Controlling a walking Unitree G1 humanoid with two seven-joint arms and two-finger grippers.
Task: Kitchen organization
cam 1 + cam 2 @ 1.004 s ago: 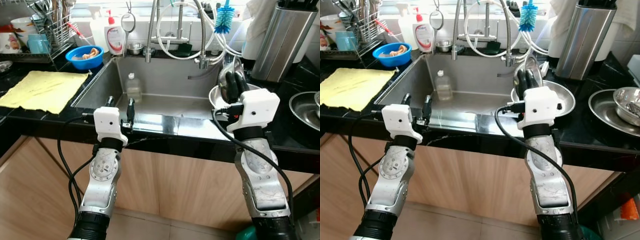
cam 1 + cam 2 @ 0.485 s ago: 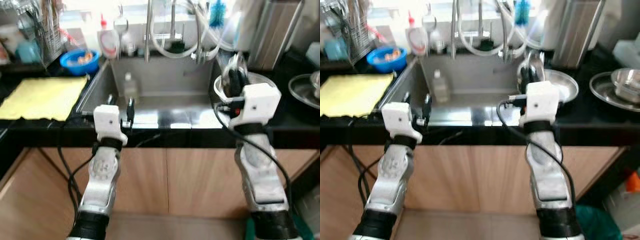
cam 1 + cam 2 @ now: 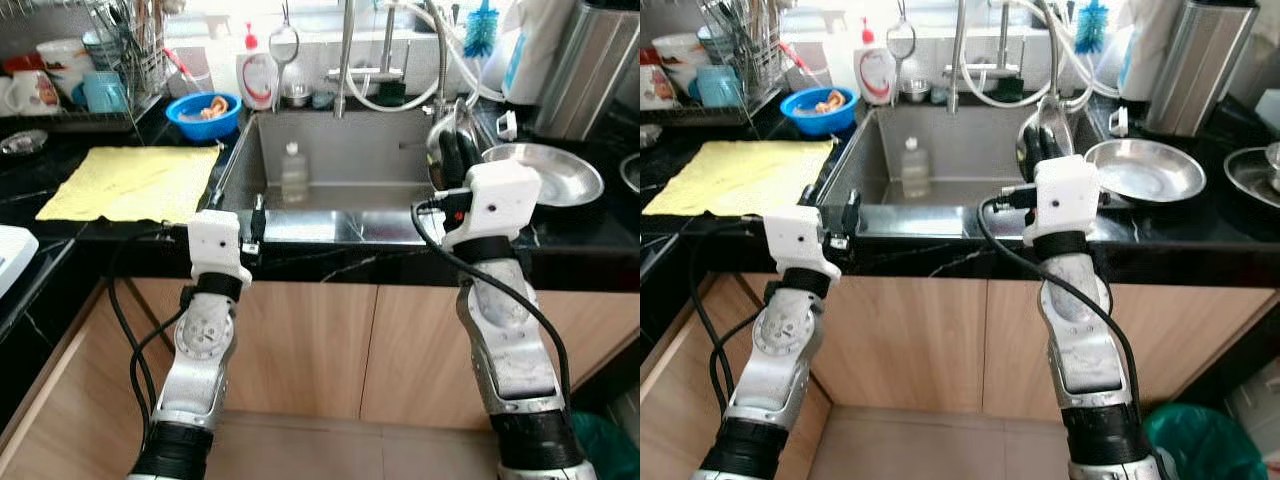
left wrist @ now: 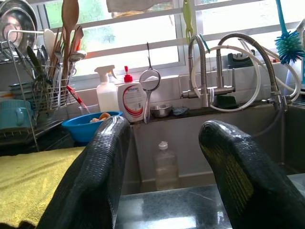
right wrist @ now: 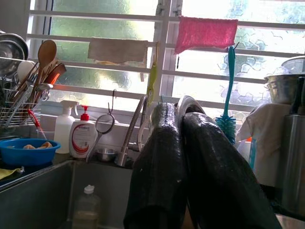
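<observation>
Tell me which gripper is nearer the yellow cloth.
Left. The left gripper hangs over the counter edge just beside the yellow cloth; the right gripper is across the sink.

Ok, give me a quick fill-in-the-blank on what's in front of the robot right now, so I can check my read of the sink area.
The clear bottle stands inside the ____.
The cloth spread on the counter left of the sink is ____ in colour.
The right gripper is shut on a metal ____.
The left gripper has its fingers ____, with nothing between them.

Missing words: sink; yellow; spoon; open
</observation>
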